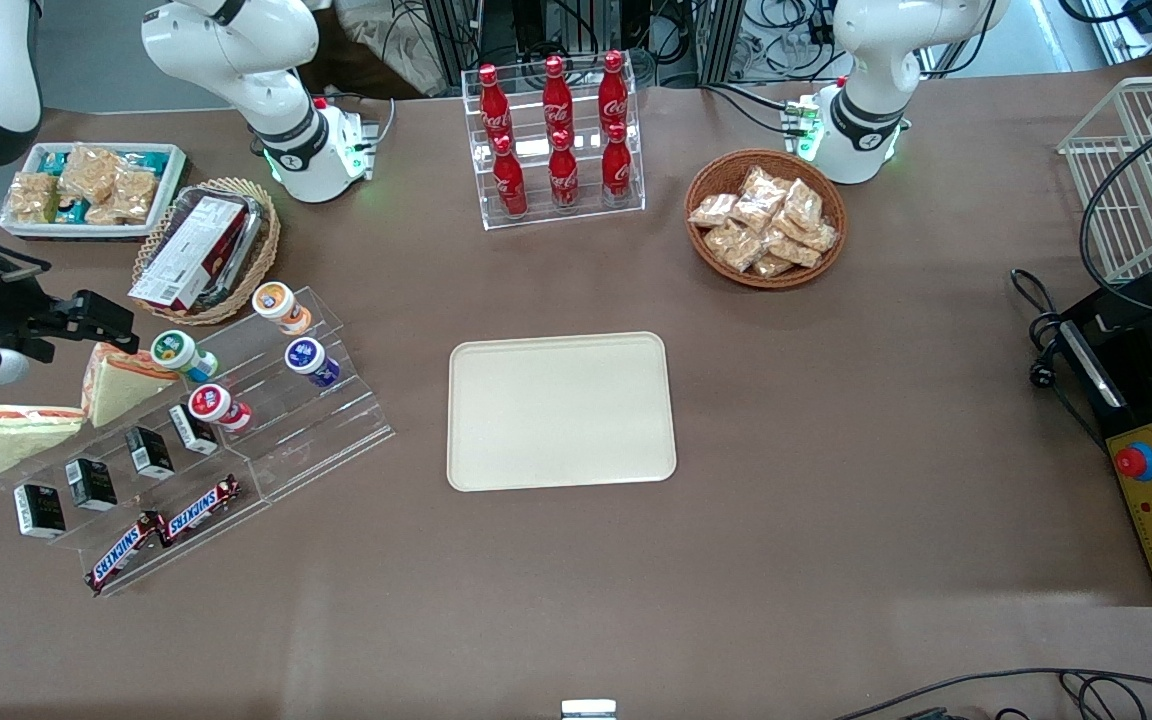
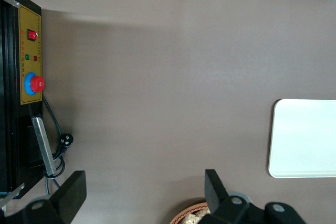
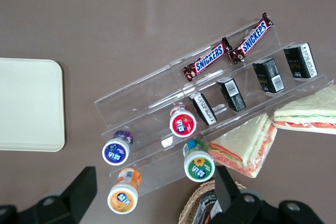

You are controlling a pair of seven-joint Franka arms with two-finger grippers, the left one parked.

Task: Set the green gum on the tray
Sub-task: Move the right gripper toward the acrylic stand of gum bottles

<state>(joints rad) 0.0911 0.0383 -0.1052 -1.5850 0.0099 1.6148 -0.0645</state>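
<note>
The green gum [image 1: 176,352] [image 3: 199,165], a small bottle with a green-and-white lid, stands on a step of the clear acrylic display stand [image 1: 336,420] at the working arm's end of the table. The cream tray [image 1: 561,410] [image 3: 29,103] [image 2: 304,137] lies flat at the table's middle with nothing on it. My gripper [image 1: 104,316] [image 3: 152,198] hovers high above the stand's edge, well clear of the green gum. It is open and holds nothing. In the right wrist view one finger [image 3: 229,190] only looks close to the gum's lid.
On the same stand sit orange-lidded [image 1: 276,303], purple-lidded [image 1: 308,358] and red-lidded [image 1: 213,405] bottles, small black boxes and Snickers bars [image 1: 166,530]. Sandwiches [image 1: 116,380] and a wicker basket [image 1: 204,250] lie close by. A cola rack [image 1: 558,140] and a snack basket [image 1: 766,218] stand farther from the front camera.
</note>
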